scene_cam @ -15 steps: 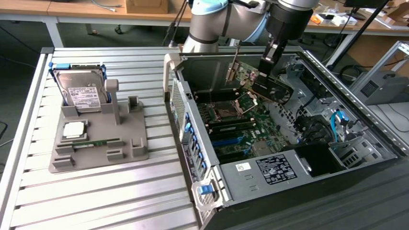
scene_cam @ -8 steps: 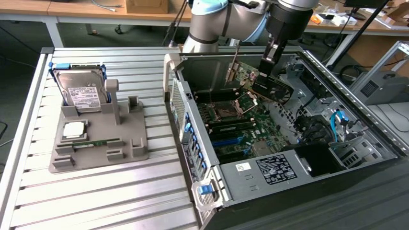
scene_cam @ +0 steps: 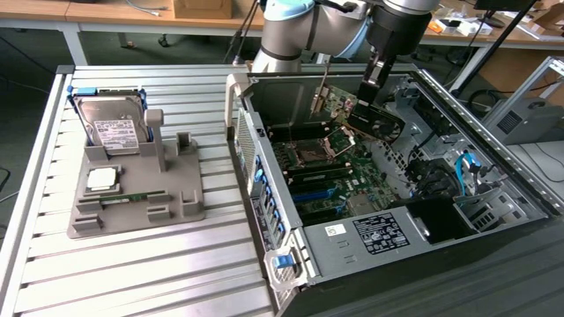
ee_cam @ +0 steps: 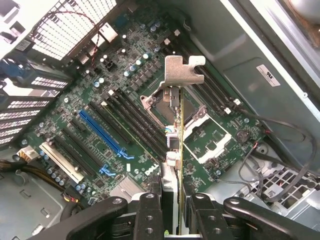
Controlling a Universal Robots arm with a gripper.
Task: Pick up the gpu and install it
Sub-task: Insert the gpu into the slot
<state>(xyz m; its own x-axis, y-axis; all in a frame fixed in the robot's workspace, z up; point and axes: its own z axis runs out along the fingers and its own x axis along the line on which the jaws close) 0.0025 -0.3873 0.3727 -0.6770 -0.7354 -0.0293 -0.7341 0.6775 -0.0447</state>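
Black fingers (ee_cam: pixel 150 215) stand nearest the wrist camera, set a little apart and closed on the gpu (ee_cam: pixel 180 125), which runs edge-on between them. So the gripper (ee_cam: pixel 175 222) holds the card with its jaws partly open, no wider than the thin board needs. The card's silver bracket (ee_cam: pixel 183 72) is at its far end, away from the fingers.

From the exterior view, the gpu (scene_cam: pixel 370 117) hangs tilted under the gripper (scene_cam: pixel 374 84), inside the open case (scene_cam: pixel 493 132) and above the board (scene_cam: pixel 339 168), clear of it.

As for progress, the pick-up looks done: the card is in the air and gripped. The install is not: the card's lower edge touches no slot, and the blue slot (ee_cam: pixel 105 132) on the board (ee_cam: pixel 215 135) lies bare, off to one side of the card.

Outside the case, on the exterior view's left, a grey stand (scene_cam: pixel 132 198) carries a drive (scene_cam: pixel 110 125).

Hard to make out: seen edge-on from the wrist, the card hides its cooler face; which slot it hangs over I cannot tell; and in the exterior view the contact between fingers and card is too small to read.
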